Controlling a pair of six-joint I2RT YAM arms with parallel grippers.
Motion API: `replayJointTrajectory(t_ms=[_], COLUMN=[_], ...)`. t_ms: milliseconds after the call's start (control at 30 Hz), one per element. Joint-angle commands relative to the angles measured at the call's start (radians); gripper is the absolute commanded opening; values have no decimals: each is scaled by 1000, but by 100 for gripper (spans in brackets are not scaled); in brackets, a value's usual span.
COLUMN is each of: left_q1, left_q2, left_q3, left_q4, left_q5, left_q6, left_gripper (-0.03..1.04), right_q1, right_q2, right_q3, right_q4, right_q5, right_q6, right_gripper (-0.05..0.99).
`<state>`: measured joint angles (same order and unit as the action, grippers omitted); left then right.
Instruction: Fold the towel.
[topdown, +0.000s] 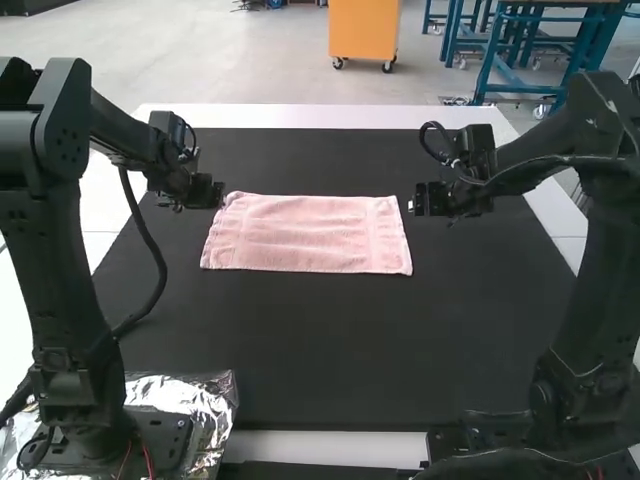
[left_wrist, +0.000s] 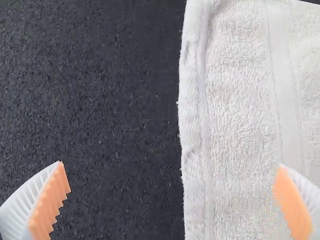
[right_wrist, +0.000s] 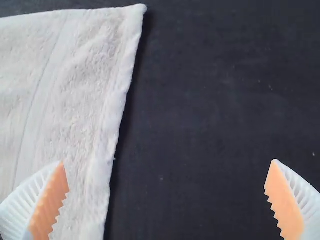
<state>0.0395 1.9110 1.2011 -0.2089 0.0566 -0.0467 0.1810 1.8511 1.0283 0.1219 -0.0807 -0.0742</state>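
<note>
Towel (topdown: 310, 238), pink terry, lies flat on the black mat (topdown: 330, 345) between your left claw (topdown: 218, 194) and right claw (topdown: 415, 200), both released; your left arm (topdown: 60, 160) and right arm (topdown: 590, 180) slope down toward its ends.

From above and behind the left arm (topdown: 48, 250) and right arm (topdown: 590, 260), the high view looks forward and down over the counter (topdown: 300, 115) and black mat (topdown: 320, 350). The left wrist view peers down from close in, past the left hand (topdown: 208, 192), onto the towel's (topdown: 305, 233) left end; the right one does likewise past the right hand (topdown: 430, 199) at the right end, each sharing its towel edge and adjoining mat with the high view.
</note>
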Motion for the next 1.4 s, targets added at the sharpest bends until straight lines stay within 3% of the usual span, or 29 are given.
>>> replayJointTrajectory(t_ms=[0,300,700,1367], left_q1=[-24,-30,-30,-27], left_q2=[22,100,194,270], left_q3=[57,118,189,244], left_q4=[8,59,62,82], left_q5=[8,-43,-77,-83], left_q6=[-7,-4,-2,-36], left_gripper=[96,96,96,96], right_q1=[25,63,80,94], right_q2=[30,146,260,387], right_q3=[59,150,265,400], right_q4=[7,7,4,-25], right_q5=[9,4,7,21], right_q6=[-12,-26,-32,-45], right_gripper=[90,90,90,91])
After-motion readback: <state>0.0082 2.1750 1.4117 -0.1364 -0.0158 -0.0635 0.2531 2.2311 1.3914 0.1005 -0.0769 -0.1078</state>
